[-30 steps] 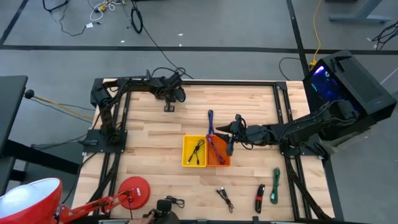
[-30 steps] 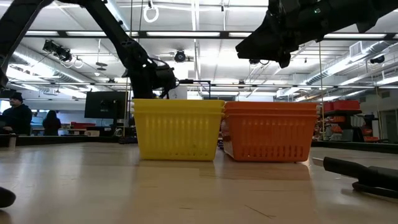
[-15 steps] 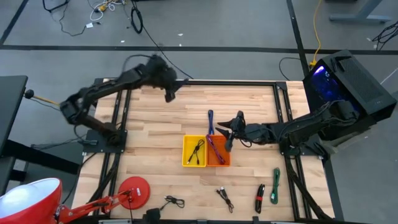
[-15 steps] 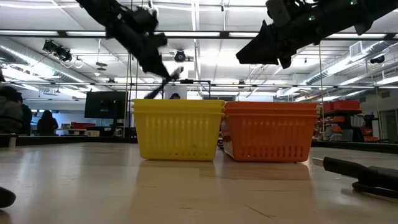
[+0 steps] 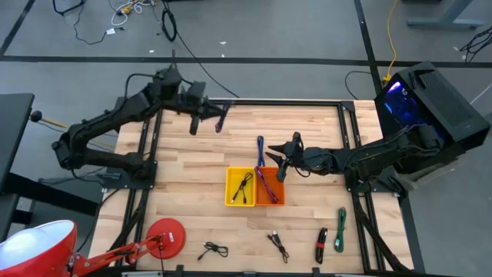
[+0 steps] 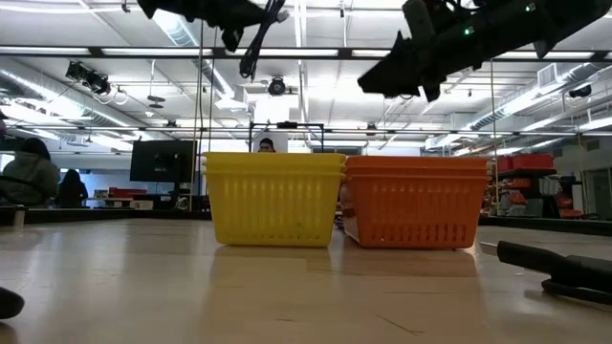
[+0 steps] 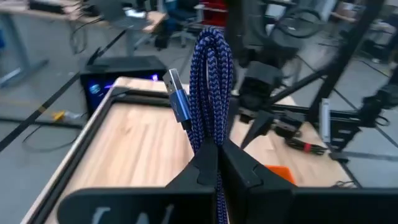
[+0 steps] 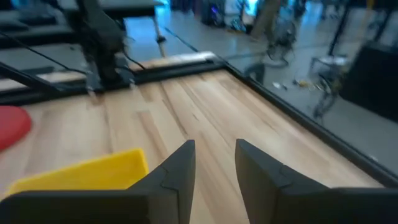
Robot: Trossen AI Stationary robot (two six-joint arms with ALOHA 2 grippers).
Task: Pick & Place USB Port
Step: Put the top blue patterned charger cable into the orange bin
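Left wrist view gives us the clearest read: the left gripper [image 7: 210, 163] has its fingers pinched together on a coiled blue braided USB cable [image 7: 210, 87], whose silver plug sticks out to one side. From above, we see that gripper [image 5: 206, 119] raised over the bench's far edge, left of centre. The right gripper [image 5: 284, 160] hovers at the far rim of the orange basket [image 5: 269, 196], fingers a little apart and holding nothing. The yellow basket [image 5: 231, 198] touches the orange one near the bench's middle and holds a black cable [image 5: 244, 187]. Loose cables lie along the near edge. Compared with a second ago, we find the left arm has lifted off the bench with the cable; the right has barely shifted.
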